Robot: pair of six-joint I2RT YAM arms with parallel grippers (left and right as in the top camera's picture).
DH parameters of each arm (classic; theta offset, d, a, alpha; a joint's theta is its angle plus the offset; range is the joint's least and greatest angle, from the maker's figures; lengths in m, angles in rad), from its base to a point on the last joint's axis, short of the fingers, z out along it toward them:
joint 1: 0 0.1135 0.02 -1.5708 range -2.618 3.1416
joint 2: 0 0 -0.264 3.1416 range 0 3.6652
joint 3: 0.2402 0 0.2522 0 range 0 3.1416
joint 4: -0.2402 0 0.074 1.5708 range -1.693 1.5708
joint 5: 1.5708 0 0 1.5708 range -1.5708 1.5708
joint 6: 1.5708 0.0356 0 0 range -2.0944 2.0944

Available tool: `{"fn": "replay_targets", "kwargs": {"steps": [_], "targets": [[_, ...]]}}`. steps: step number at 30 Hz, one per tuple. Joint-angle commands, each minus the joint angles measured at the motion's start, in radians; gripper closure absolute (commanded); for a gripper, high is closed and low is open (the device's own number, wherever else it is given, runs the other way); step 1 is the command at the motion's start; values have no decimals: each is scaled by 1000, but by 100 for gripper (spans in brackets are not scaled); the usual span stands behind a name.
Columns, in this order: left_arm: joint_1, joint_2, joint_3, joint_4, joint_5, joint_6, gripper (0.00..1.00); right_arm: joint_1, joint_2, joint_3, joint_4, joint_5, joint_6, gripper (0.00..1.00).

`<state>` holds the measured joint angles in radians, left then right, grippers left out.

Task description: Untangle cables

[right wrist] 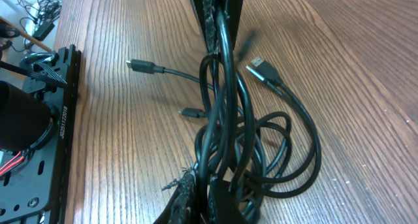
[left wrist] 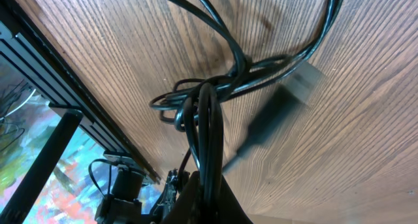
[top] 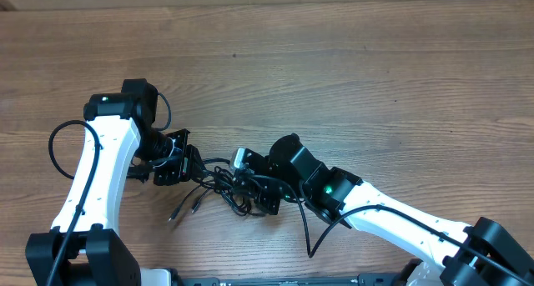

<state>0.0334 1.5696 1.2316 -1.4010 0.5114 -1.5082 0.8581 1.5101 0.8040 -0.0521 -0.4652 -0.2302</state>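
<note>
The cables (top: 219, 186) are thin black cords looped in a bundle between my two grippers, low in the middle of the table. My left gripper (top: 173, 158) is shut on strands at the bundle's left side. In the left wrist view its fingers (left wrist: 225, 194) pinch cords that run up to a knot (left wrist: 196, 100), and a blurred silver-tipped plug (left wrist: 277, 116) hangs beside it. My right gripper (top: 253, 184) is shut on the bundle's right side. Its fingers (right wrist: 196, 194) clamp several strands of the cables (right wrist: 287, 152). Loose plug ends (right wrist: 145, 67) (right wrist: 264, 70) hang above the wood.
Two plug ends (top: 185, 208) trail toward the front edge of the wooden table (top: 350, 61). A black mounting rail (right wrist: 59, 113) runs along that edge on the left of the right wrist view. The left arm's own thick cable (top: 57, 144) loops at far left.
</note>
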Motion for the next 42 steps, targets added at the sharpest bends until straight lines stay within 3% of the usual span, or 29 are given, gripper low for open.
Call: {"fn": "replay_targets", "kwargs": {"steps": [1, 4, 5, 6, 7, 19, 21, 26, 31, 42], "targets": [[-2, 7, 14, -1, 2, 20, 96, 5, 5, 16, 6, -7, 1, 96], [-2, 7, 14, -1, 2, 20, 96, 5, 5, 16, 7, -7, 1, 96], [-2, 7, 14, -1, 3, 20, 96, 5, 5, 16, 6, -7, 1, 91], [-2, 7, 14, -1, 3, 20, 96, 5, 5, 16, 6, -7, 1, 80], [-2, 7, 14, 0, 5, 19, 96, 5, 5, 16, 7, -7, 1, 61], [-2, 7, 14, 2, 14, 20, 96, 5, 43, 16, 39, 3, -2, 54], [-2, 7, 14, 1, 21, 20, 96, 5, 52, 16, 58, 0, -2, 55], [-2, 7, 14, -5, 22, 20, 96, 5, 53, 16, 85, 1, -2, 96], [-2, 7, 14, -8, 21, 20, 96, 5, 53, 16, 69, 0, 54, 96], [1, 7, 14, -8, 0, 16, 96, -74, -95, 16, 59, -21, 418, 96]]}}
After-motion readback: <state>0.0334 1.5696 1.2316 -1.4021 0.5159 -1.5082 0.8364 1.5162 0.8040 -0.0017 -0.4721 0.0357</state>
